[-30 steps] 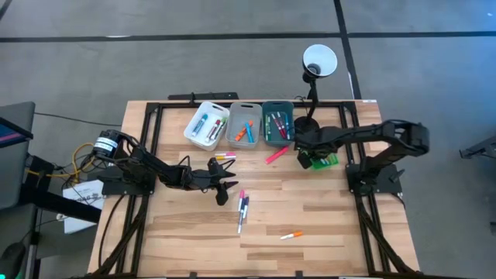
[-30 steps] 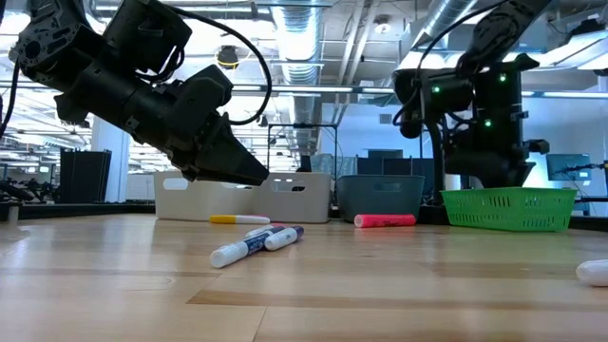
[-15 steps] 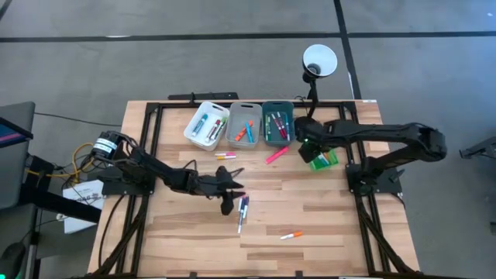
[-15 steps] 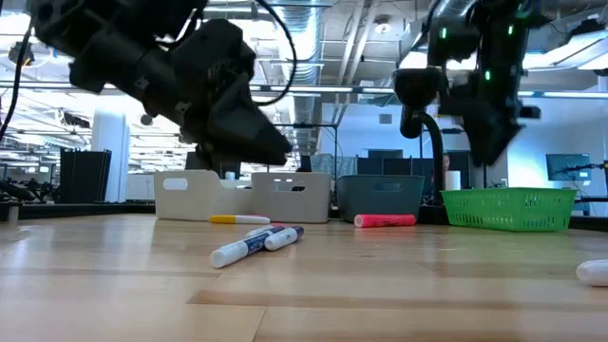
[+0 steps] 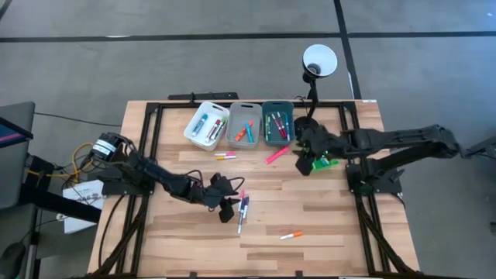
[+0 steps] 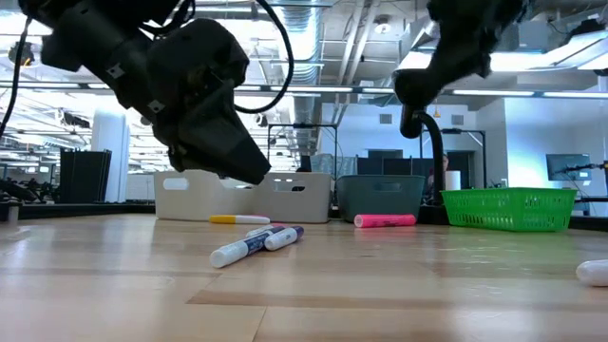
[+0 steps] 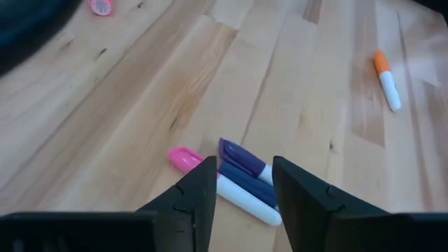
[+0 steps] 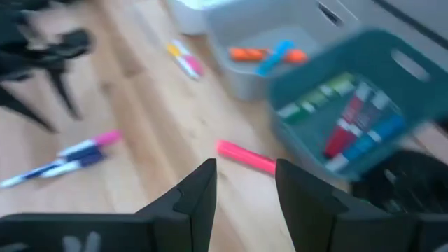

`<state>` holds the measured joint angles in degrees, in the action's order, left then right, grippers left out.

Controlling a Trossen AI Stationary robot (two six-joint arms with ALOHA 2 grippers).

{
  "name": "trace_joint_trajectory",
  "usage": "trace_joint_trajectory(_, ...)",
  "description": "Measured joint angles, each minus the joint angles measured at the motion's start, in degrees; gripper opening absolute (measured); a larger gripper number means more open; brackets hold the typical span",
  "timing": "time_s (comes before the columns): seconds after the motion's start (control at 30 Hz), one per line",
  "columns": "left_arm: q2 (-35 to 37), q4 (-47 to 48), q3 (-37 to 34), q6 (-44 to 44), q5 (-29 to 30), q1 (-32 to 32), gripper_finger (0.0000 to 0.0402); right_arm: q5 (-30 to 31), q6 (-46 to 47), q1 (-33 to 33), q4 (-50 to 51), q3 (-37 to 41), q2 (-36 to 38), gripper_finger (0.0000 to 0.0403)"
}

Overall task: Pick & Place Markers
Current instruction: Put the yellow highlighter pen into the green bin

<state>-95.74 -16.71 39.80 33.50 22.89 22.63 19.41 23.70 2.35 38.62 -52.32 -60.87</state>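
Wood planks, pale and smooth, make up the table [image 5: 325, 225] inside a black metal frame. Along the upper middle of the high view sit three smooth plastic bins: a rounded white bin [image 5: 206, 125], a grey bin [image 5: 244, 125] and a teal bin [image 5: 278, 122], each holding a few markers, with a meshed green basket [image 5: 324, 161] to the right.

Loose markers, thin capped sticks, lie on the planks: a yellow and a pink marker [image 5: 225, 156] side by side below the bins, a bright pink marker [image 5: 277, 155] beside the basket, a cluster of three markers [image 5: 242, 209] at centre, and an orange-capped marker [image 5: 291, 235] toward the lower middle.

From the left edge the left arm stretches low across the table, its left gripper [image 5: 229, 206] just over that cluster, fingers [image 7: 199, 192] parted and holding nothing. Reaching in from the right, the right gripper [image 5: 302, 163] hangs near the pink marker, fingers [image 8: 199, 192] likewise apart and empty.
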Motion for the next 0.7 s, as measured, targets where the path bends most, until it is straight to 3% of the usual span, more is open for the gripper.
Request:
trace_joint_trajectory(0.17, 0.0, 0.0, -0.32, -0.08, 1.1, 0.74, 0.0134, 0.45, -0.25, 6.95, -6.37, 0.01, -3.49, 0.0133)
trace_joint_trajectory(0.27, 0.15, 2.11, -0.32, -4.53, 2.87, 0.32, 0.0134, 0.44, -0.29, 10.0, -9.23, 0.01, -6.78, 0.0133)
trace_joint_trajectory(0.43, 4.44, 10.06, -0.34, -11.94, 6.81, -6.97, 0.014, 0.26, -0.24, 12.03, -12.29, 0.04, -11.56, 0.0134)
trace_joint_trajectory(0.53, 7.74, 15.08, -0.36, -13.88, 3.31, -13.86, 0.0149, 0.17, -0.22, 12.04, -13.89, 0.04, -12.16, 0.0132)
trace_joint_trajectory(0.7, 8.55, 19.12, -0.63, -15.11, -7.83, -23.72, 0.0154, 0.06, -1.2, 11.65, -15.21, 0.03, -8.52, 0.0133)
